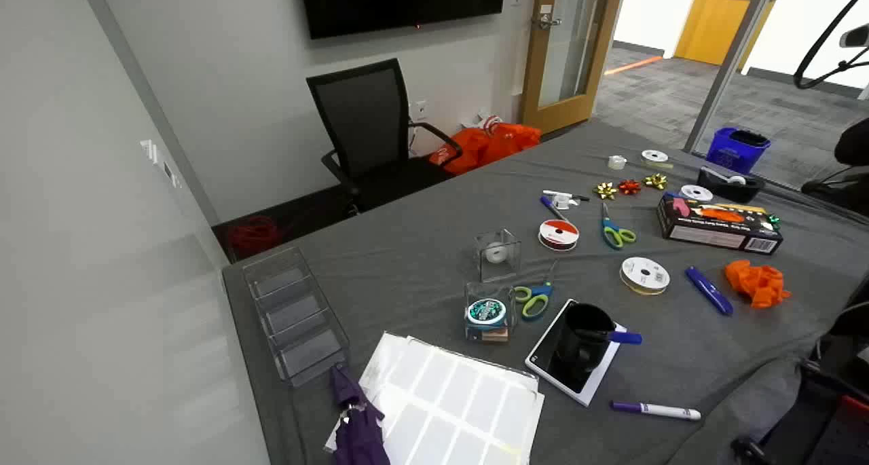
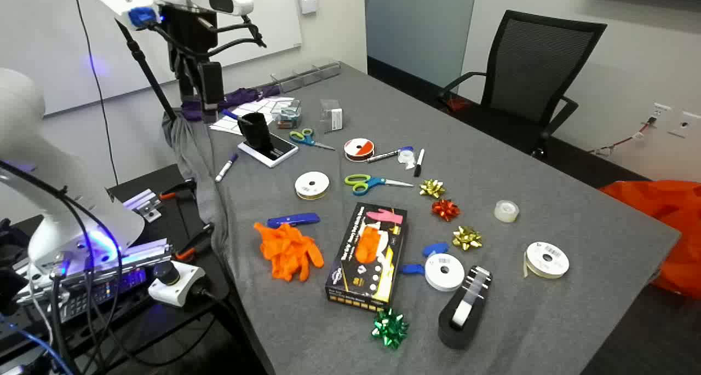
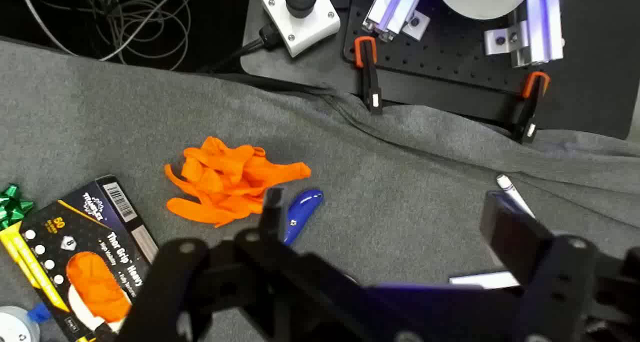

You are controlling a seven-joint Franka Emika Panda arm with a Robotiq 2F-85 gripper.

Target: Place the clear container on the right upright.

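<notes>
Now gripper hangs to robot's side of black cup, its fingers spread wide apart. Clear container beyond cup, green-handled scissors lying between them; white roll shows through its walls, cannot tell which way its opening faces. Second clear box, teal-topped round item inside, near cup. Cup upright on flat white-edged slab, blue-capped pen leaning out. White ribbon spool also near cup.

In both exterior views we see the clear container, colourless and boxy, resting on the bench, something white in or on it; which side is open we cannot tell.
</notes>
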